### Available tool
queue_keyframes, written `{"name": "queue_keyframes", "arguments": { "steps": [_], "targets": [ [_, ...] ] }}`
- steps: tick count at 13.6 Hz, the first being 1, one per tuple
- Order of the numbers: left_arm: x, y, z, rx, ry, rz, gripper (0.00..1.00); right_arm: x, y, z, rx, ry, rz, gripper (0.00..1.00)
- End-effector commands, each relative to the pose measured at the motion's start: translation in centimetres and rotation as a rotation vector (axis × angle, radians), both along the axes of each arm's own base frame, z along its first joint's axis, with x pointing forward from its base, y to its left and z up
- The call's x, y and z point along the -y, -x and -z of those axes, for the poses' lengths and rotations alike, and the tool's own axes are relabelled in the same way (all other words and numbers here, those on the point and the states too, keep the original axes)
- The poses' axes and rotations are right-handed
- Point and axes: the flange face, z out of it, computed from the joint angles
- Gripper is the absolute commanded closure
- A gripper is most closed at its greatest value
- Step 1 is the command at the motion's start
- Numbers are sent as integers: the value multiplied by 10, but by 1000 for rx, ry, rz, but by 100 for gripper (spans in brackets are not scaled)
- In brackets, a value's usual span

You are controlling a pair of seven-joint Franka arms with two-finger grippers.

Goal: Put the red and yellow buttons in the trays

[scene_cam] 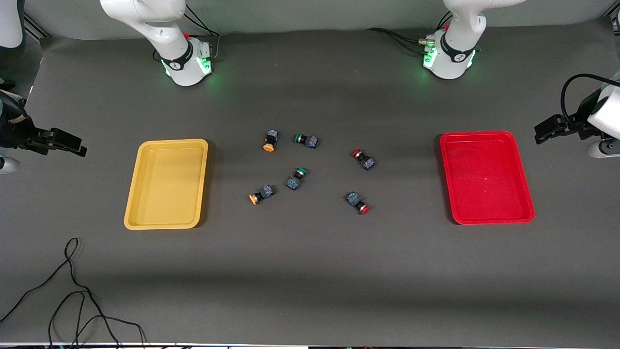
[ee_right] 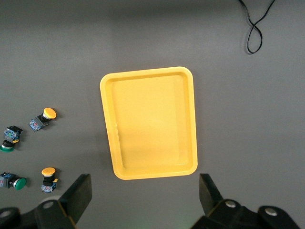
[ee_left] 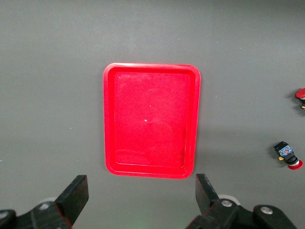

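Note:
Two yellow buttons (scene_cam: 270, 140) (scene_cam: 260, 194) and two red buttons (scene_cam: 363, 159) (scene_cam: 358, 202) lie loose in the middle of the table. The yellow tray (scene_cam: 167, 184) lies bare toward the right arm's end, the red tray (scene_cam: 486, 177) bare toward the left arm's end. My left gripper (ee_left: 141, 195) hangs open high over the table beside the red tray (ee_left: 150, 119), holding nothing. My right gripper (ee_right: 145, 195) hangs open high beside the yellow tray (ee_right: 150, 121), also holding nothing. Both yellow buttons (ee_right: 43, 118) (ee_right: 48, 175) show in the right wrist view, and both red buttons (ee_left: 288, 155) in the left.
Two green-capped buttons (scene_cam: 306, 140) (scene_cam: 296, 178) lie among the red and yellow ones. A black cable (scene_cam: 72, 291) curls on the mat near the front edge at the right arm's end. The arm bases (scene_cam: 186, 63) (scene_cam: 450, 58) stand at the back.

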Motion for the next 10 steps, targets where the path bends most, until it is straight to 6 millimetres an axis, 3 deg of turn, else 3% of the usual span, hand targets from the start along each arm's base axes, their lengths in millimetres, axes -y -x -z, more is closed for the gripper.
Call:
{"name": "queue_keyframes", "arguments": {
  "steps": [1, 7, 10],
  "targets": [
    [2, 2, -2, -1, 3, 21, 0, 0, 7, -4, -6, 19, -16, 0],
    [5, -4, 13, -33, 3, 29, 0, -2, 4, -6, 1, 9, -17, 0],
    [8, -3, 12, -38, 2, 33, 0, -17, 8, 1, -16, 14, -34, 0]
  ]
}}
